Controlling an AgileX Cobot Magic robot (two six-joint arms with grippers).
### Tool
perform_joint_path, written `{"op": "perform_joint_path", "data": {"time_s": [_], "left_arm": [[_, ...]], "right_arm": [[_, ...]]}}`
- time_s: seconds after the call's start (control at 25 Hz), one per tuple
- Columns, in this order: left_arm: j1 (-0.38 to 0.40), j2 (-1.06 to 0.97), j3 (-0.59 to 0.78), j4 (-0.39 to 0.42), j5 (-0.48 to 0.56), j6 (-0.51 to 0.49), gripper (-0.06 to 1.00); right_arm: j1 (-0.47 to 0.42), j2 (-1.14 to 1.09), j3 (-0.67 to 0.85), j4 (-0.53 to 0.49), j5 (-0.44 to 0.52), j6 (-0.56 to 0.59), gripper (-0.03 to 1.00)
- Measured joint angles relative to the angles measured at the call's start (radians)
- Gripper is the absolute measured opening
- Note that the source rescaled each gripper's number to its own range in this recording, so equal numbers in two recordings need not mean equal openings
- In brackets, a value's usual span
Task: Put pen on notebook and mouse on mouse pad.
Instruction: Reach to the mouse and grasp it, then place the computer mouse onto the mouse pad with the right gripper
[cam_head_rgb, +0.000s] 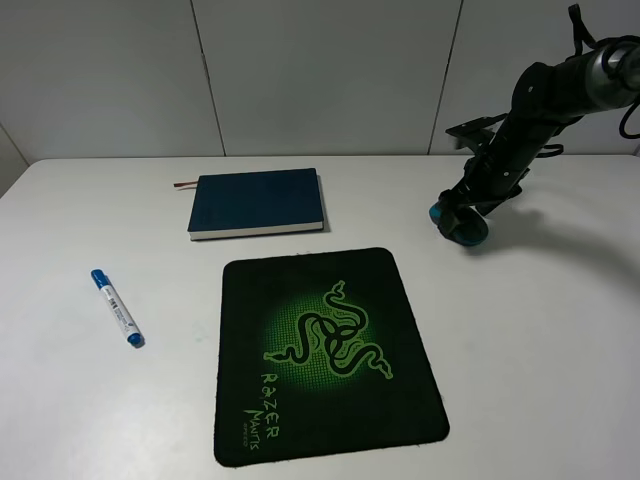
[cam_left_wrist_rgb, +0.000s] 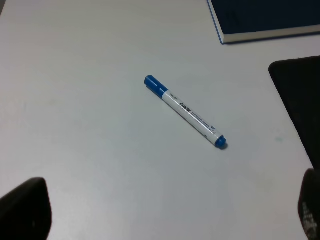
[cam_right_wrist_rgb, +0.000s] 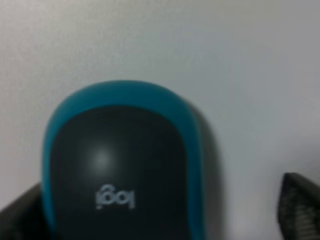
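Observation:
The pen (cam_head_rgb: 117, 307), white with blue cap and blue end, lies on the table at the left, apart from the notebook. My left gripper (cam_left_wrist_rgb: 167, 210) hangs open above the table near the pen (cam_left_wrist_rgb: 186, 112), its dark fingertips (cam_left_wrist_rgb: 25, 210) wide apart; it is out of the high view. The teal-blue notebook (cam_head_rgb: 258, 200) lies closed at the back. The mouse (cam_head_rgb: 462, 222) sits on the table right of the black mouse pad (cam_head_rgb: 325, 350). My right gripper (cam_head_rgb: 468, 205) straddles the mouse (cam_right_wrist_rgb: 122, 165); one finger is beside it, the other finger (cam_right_wrist_rgb: 300, 205) stands off with a gap.
A white table (cam_head_rgb: 540, 380) carries everything, with a grey panelled wall behind it. The notebook's corner (cam_left_wrist_rgb: 265, 17) and the mouse pad's edge (cam_left_wrist_rgb: 300, 100) show in the left wrist view. The right arm (cam_head_rgb: 540, 110) reaches down from the upper right.

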Motion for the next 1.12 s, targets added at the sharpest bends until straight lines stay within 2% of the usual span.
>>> {"op": "perform_joint_path", "data": {"time_s": [0.08, 0.12, 0.64, 1.12], "left_arm": [[0.000, 0.000, 0.000, 0.000, 0.000, 0.000, 0.98], [0.000, 0.000, 0.000, 0.000, 0.000, 0.000, 0.98], [0.000, 0.000, 0.000, 0.000, 0.000, 0.000, 0.98], [0.000, 0.000, 0.000, 0.000, 0.000, 0.000, 0.98]], "right_arm": [[0.000, 0.000, 0.000, 0.000, 0.005, 0.000, 0.07], [0.000, 0.000, 0.000, -0.001, 0.006, 0.001, 0.00], [0.000, -0.005, -0.003, -0.001, 0.036, 0.026, 0.00], [0.000, -0.104, -0.003, -0.003, 0.162, 0.123, 0.00]]}}
